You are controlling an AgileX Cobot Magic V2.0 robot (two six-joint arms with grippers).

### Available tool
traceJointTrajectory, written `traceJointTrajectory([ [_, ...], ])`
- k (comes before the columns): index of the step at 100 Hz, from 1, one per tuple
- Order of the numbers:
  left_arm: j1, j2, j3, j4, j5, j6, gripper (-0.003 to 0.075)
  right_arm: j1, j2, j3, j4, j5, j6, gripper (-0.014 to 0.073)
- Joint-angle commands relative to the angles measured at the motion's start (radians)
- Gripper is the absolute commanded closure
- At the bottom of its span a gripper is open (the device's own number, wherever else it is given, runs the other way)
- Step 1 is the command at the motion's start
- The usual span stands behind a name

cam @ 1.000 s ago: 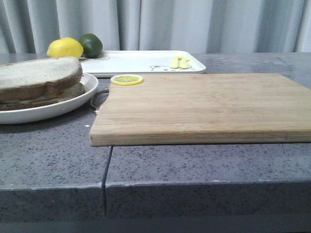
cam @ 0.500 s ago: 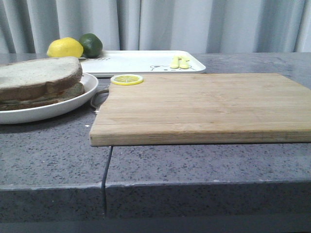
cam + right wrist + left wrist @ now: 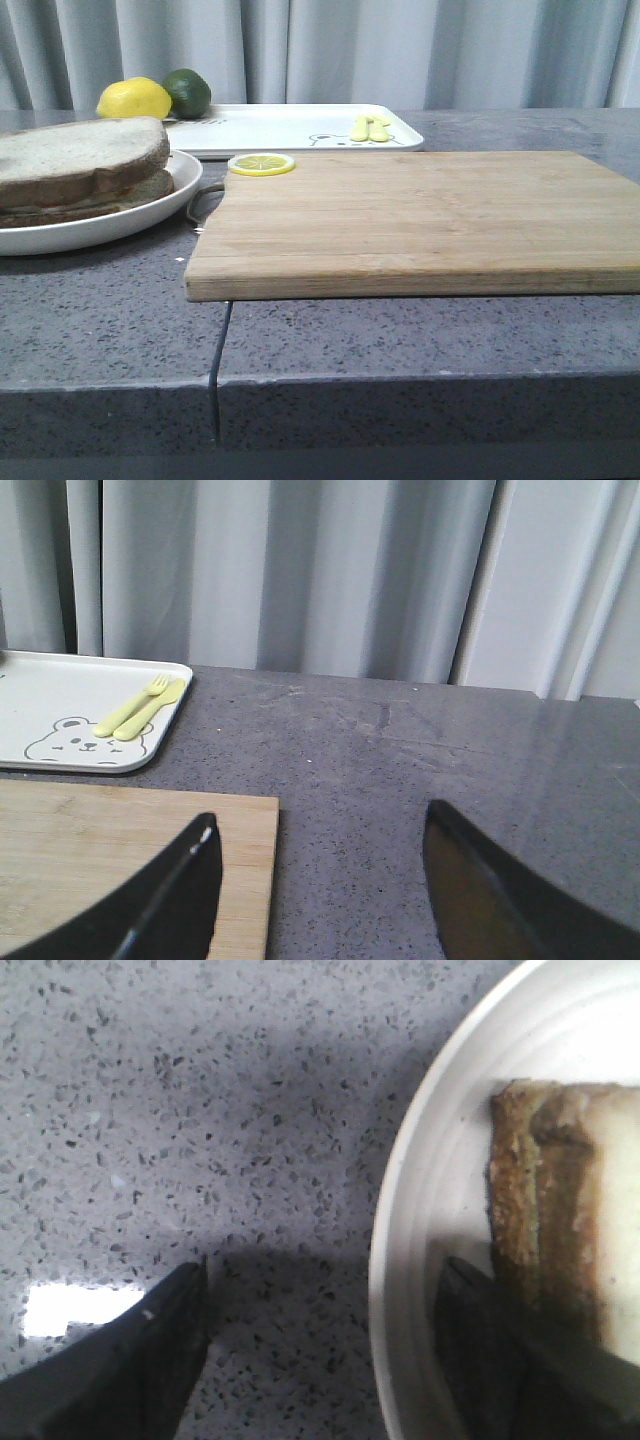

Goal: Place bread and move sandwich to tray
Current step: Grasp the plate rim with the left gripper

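Nothing has shifted in the front view over the past second: sandwich, board and tray sit exactly as they did.

Speckled grey stone countertop [image 3: 400, 330] spans the scene, backed by pale curtains [image 3: 400, 50]. A wooden cutting board [image 3: 420, 220] lies across its middle, bare but for a lemon slice [image 3: 261, 163] at its far left corner.

Left of the board, the sandwich [image 3: 85, 165] rests on a round white plate [image 3: 150, 215], two brown-crusted slices stacked; the filling cannot be made out from here. Behind the board lies the tray [image 3: 280, 128], white and low-rimmed, printed with a small cartoon bear face near one corner. No lettering can be read on it. A pale yellow toy fork and knife [image 3: 368, 127] lie on the tray beside the bear. A lemon [image 3: 134, 99] and a lime [image 3: 188, 91] sit just beyond the tray's left end.

Neither arm shows in the front view. In its wrist view the left gripper [image 3: 320, 1320] is spread wide and holds nothing, straddling the plate's rim: one finger over bare stone, the other over the plate close against the sandwich's crust edge; whether it touches the bread cannot be told. The right gripper [image 3: 315, 865] is likewise parted and empty, above the board's far right corner and the countertop.
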Motion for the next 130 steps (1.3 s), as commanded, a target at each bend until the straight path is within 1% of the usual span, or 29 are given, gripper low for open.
traceJointTrajectory([
  [1, -0.005, -0.028, -0.033, -0.013, -0.042, -0.008, 0.0281, -0.006, 0.004, -0.027, -0.008, -0.077, 0.001, 0.0143],
  [59, -0.005, -0.028, -0.033, -0.013, -0.033, -0.008, 0.0281, -0.006, 0.004, -0.027, -0.008, -0.077, 0.001, 0.0143],
  [97, -0.005, -0.028, -0.033, -0.068, -0.033, -0.008, 0.0283, -0.006, 0.004, -0.027, -0.008, -0.077, 0.001, 0.0143],
  [106, -0.005, -0.028, -0.033, -0.080, -0.033, -0.008, 0.0315, -0.006, 0.004, -0.027, -0.008, -0.077, 0.001, 0.0143],
  [130, -0.005, -0.028, -0.033, -0.090, -0.033, -0.008, 0.0463, -0.006, 0.004, -0.027, -0.008, -0.077, 0.001, 0.0143],
])
